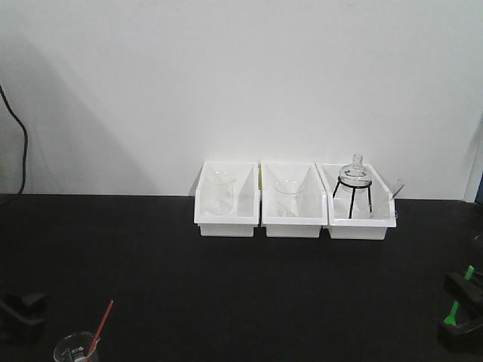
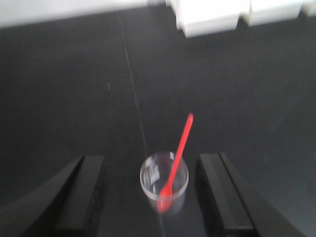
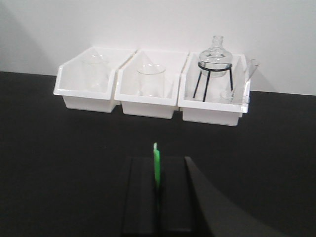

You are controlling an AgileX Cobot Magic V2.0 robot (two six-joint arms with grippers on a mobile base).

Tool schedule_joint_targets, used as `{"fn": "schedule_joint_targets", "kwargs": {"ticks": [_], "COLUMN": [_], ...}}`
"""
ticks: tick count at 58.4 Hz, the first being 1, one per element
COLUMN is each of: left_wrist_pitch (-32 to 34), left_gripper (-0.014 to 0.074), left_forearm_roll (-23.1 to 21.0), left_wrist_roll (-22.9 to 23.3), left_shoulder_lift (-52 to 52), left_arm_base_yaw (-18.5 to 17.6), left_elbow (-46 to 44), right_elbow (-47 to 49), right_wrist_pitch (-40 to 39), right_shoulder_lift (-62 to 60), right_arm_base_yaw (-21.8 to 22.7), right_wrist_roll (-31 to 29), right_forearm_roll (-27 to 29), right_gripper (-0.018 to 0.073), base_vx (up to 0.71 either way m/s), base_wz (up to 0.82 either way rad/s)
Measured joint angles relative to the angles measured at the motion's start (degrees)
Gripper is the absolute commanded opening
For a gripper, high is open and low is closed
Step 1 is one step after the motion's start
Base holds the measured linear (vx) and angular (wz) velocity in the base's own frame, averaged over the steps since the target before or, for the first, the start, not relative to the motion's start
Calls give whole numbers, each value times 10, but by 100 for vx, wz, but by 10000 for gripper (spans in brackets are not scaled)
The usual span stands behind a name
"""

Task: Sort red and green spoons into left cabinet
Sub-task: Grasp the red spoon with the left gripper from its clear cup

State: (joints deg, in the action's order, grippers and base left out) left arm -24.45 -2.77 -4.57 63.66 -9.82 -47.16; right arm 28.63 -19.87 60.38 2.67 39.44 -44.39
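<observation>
Beaker (image 1: pixel 75 348) cut by bottom edge, green spoon (image 3: pixel 156 165) bowl visible

Plain white wall (image 1: pixel 241 75) behind a matte black tabletop (image 1: pixel 226 286), black cable (image 1: pixel 21 143) at far left.

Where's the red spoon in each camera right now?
Front view: bottom left corner, red spoon leaning in a small glass beaker.
Left wrist: centre, same beaker, beyond the open left tool.
Right wrist: not in it.
Shared landmark: the white bins by the wall.
</observation>
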Motion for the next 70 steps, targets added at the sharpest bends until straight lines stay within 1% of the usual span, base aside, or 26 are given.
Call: {"fn": "schedule_joint_targets", "kwargs": {"ticks": [8, 14, 17, 25, 30, 36, 46, 70], "left_wrist_pitch": [-59, -89, -93, -101, -103, -102, -81, -39], "left_gripper": [493, 493, 493, 493, 493, 493, 493, 492], "left_forearm_roll": [-1, -11, -23, -77, -112, -140, -154, -157], "left_wrist_roll": [-21, -59, -82, -150, -194, -232, -245, -256], "left_shoulder_lift": [88, 161, 191, 252, 276, 299, 322, 372], "left_arm_base_yaw": [0, 0, 0, 0, 0, 0, 0, 0], "left_elbow": [-54, -94, -112, -151, -167, -176, -178, -178], "right_elbow": [4, 4, 4, 4, 4, 4, 4, 4], "right_wrist_pitch": [18, 20, 21, 22, 22, 22, 22, 22], "right_shoulder_lift": [-9, -9, -9, -9, -9, -9, -9, -9], "right_arm_base_yaw": [0, 0, 0, 0, 0, 0, 0, 0], "right_wrist_roll": [43, 71, 77, 84, 84, 84, 84, 84], "right_forearm_roll": [-60, -94, -100, -105, -107, -107, -109, -118], "right_gripper": [-3, -3, -3, -3, -3, -3, -3, -3], "base_vx": [0, 0, 0, 0, 0, 0, 0, 0], "base_wz": [0, 0, 0, 0, 0, 0, 0, 0]}}
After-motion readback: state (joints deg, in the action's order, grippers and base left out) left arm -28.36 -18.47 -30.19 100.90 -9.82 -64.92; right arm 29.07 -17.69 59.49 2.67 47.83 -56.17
